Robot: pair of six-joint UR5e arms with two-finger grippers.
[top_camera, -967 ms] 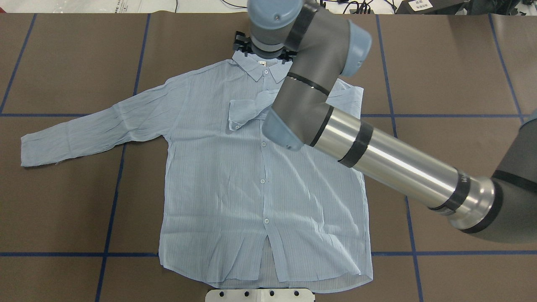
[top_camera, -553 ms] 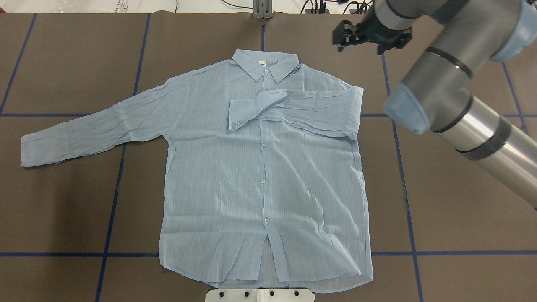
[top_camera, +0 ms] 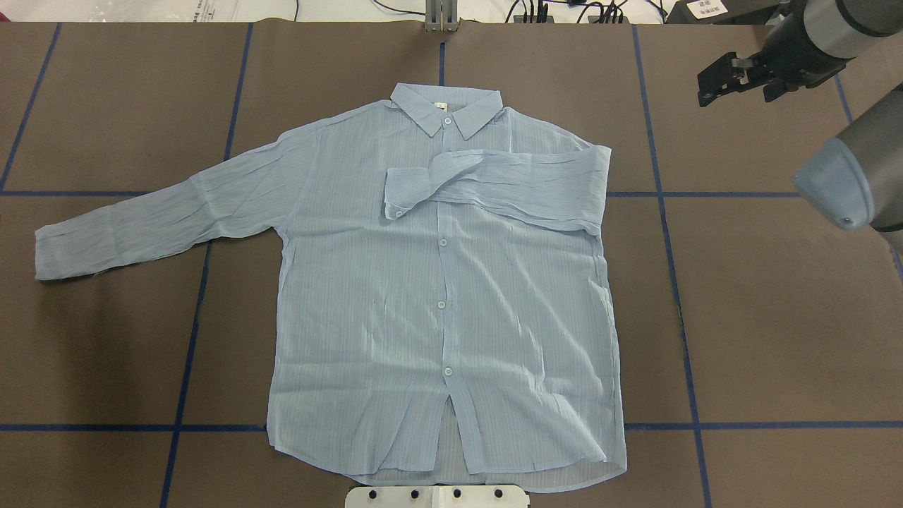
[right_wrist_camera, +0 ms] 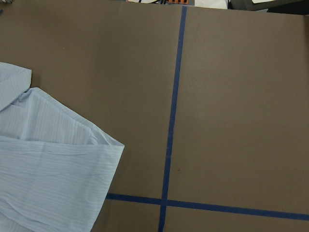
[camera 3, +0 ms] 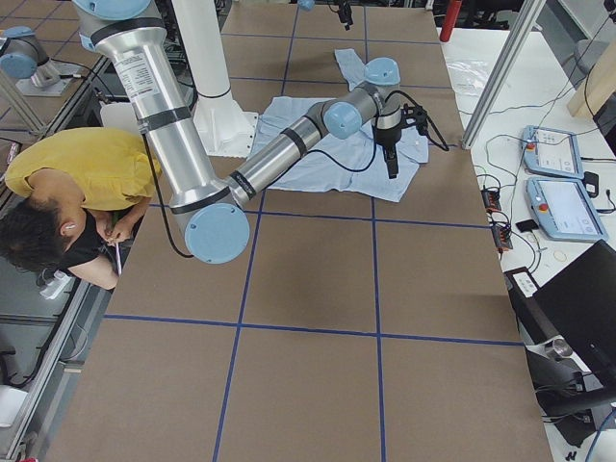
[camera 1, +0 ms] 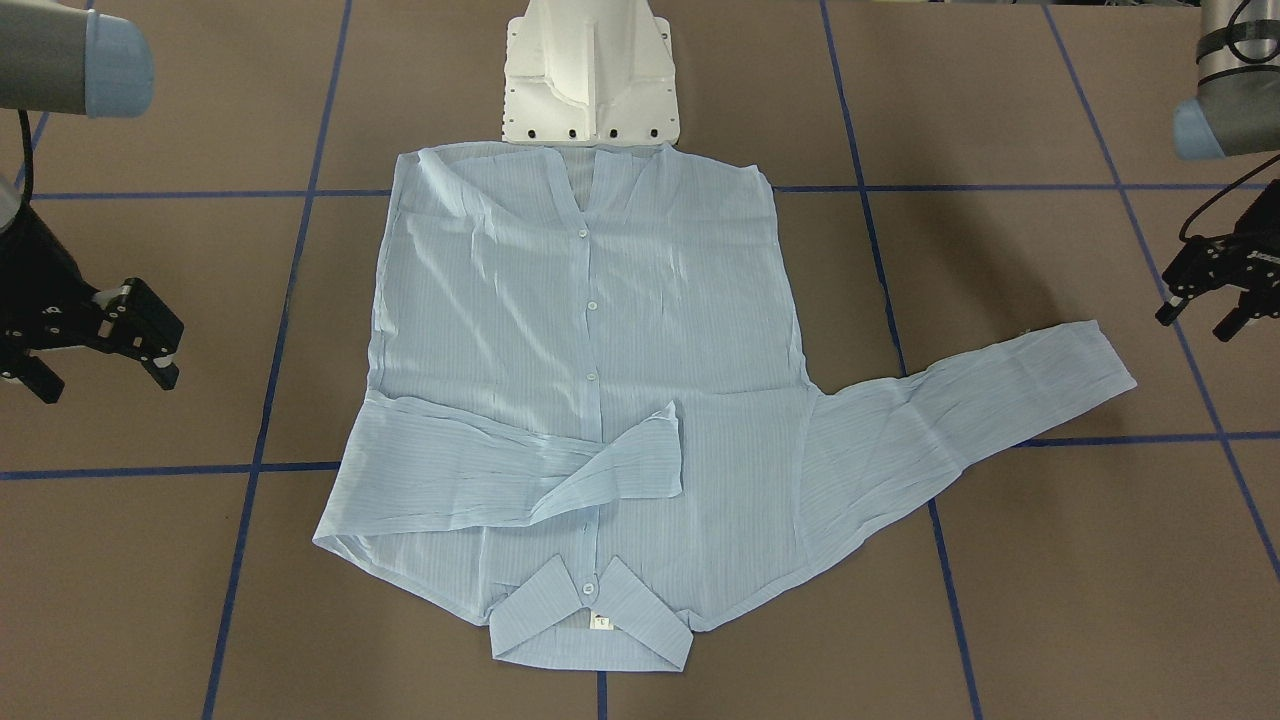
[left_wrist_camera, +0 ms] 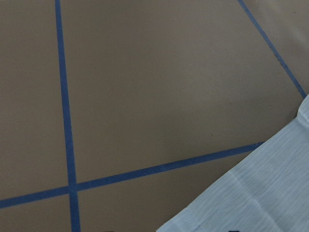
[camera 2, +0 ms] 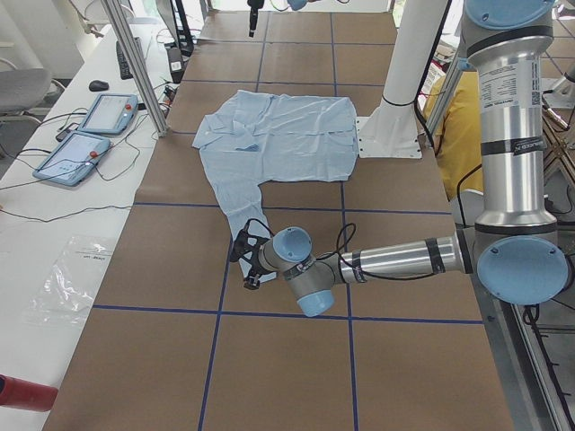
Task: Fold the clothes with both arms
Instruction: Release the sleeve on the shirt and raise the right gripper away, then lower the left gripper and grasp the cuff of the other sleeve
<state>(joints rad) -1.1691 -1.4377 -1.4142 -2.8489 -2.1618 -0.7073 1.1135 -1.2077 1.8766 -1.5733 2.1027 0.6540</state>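
The pale-blue striped shirt (top_camera: 437,282) lies flat and buttoned, collar (top_camera: 446,113) at the far side. One sleeve (top_camera: 508,183) is folded across the chest. The other sleeve (top_camera: 155,219) lies stretched out to the view's left. My right gripper (top_camera: 734,99) hangs open and empty over bare table, far right of the shirt; it also shows in the front-facing view (camera 1: 108,385). My left gripper (camera 1: 1197,320) is open and empty beside the stretched sleeve's cuff (camera 1: 1095,360). The left wrist view shows that cuff (left_wrist_camera: 260,193). The right wrist view shows the folded shoulder (right_wrist_camera: 48,159).
The brown table cover (top_camera: 776,317) carries blue tape lines. The white pedestal base (top_camera: 437,496) stands at the shirt's hem. A person in yellow (camera 3: 87,173) sits behind the robot. Teach pendants (camera 2: 90,126) lie on a side bench.
My right arm has swung from above the collar to the right, off the shirt and over bare table. The shirt has not moved.
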